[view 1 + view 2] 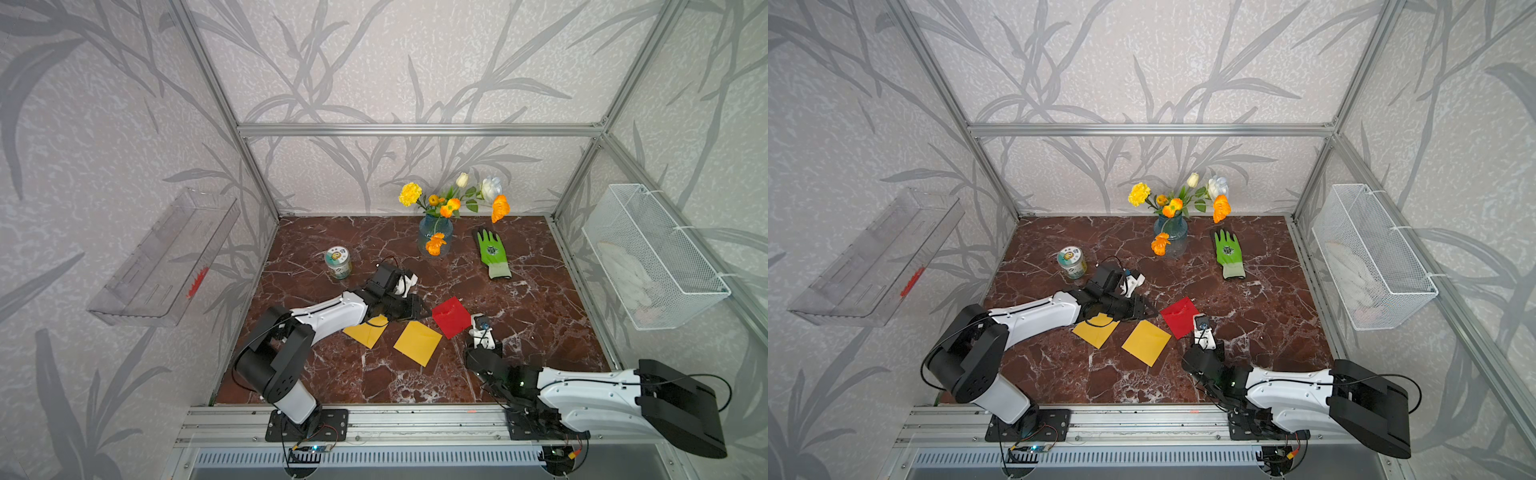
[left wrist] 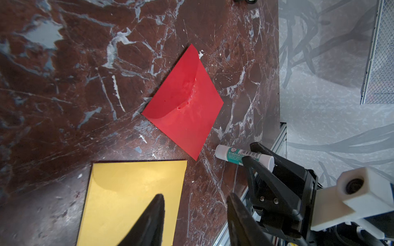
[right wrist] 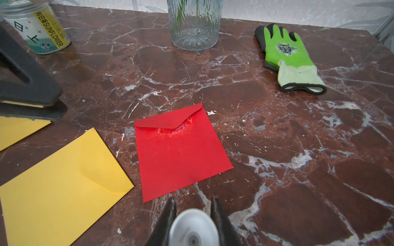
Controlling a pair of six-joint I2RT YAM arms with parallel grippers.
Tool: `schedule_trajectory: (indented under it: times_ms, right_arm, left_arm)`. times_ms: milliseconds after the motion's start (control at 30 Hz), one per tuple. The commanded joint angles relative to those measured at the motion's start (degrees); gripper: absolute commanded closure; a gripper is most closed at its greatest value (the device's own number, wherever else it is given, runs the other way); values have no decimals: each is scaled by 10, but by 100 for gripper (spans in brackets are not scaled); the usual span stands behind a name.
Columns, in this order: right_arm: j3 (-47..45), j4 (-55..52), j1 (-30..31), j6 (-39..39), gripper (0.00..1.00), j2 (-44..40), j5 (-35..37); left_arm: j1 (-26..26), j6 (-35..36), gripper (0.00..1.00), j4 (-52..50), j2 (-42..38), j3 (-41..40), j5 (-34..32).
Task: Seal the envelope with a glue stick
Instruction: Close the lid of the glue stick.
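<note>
The red envelope (image 1: 451, 316) (image 3: 181, 153) lies flat on the marble table with its flap folded down. Whitish smears show along the flap's edge (image 2: 189, 93). My right gripper (image 3: 193, 200) (image 2: 249, 152) is shut on the glue stick (image 2: 231, 153), a white tube with a green label. It holds the tube just off the envelope's near corner, and the round white end (image 3: 194, 229) faces the right wrist camera. My left gripper (image 2: 196, 198) (image 1: 417, 311) hangs open to the left of the red envelope. It is over the edge of a yellow envelope (image 2: 132, 191), with nothing between its fingers.
Two yellow envelopes (image 1: 417, 343) (image 1: 365, 332) lie left of the red one. A labelled jar (image 1: 338, 262) stands at the back left, a glass vase of flowers (image 1: 435, 241) at the back middle, a green glove (image 1: 492, 253) beside it. A wire basket (image 1: 656, 257) hangs on the right wall.
</note>
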Motion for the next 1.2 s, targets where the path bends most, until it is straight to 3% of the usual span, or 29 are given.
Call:
schedule_trajectory:
  times_ms: [0,133,300,400,900,1167]
  right_arm:
    - [-38,-23,13,-7,100,16,-38]
    - [-77,-16,19,11,100,-28,-62]
    - [-111,4,19,-26,100,-107,-107]
    - [-119,15,19,-50,100,-129,-132]
    - [-91,112,36,-144,100,23,-196]
    - [-82,107,48,-160,100,38,-192]
  left_arm:
    - [-1,8,52,-23,11,44,22]
    - [-13,54,50,-112,37,116,36]
    - [-56,145,50,-254,92,208,29]
    - [-73,167,50,-284,122,232,42]
    - [-96,206,46,-324,177,281,100]
    - [-102,247,49,-371,189,291,96]
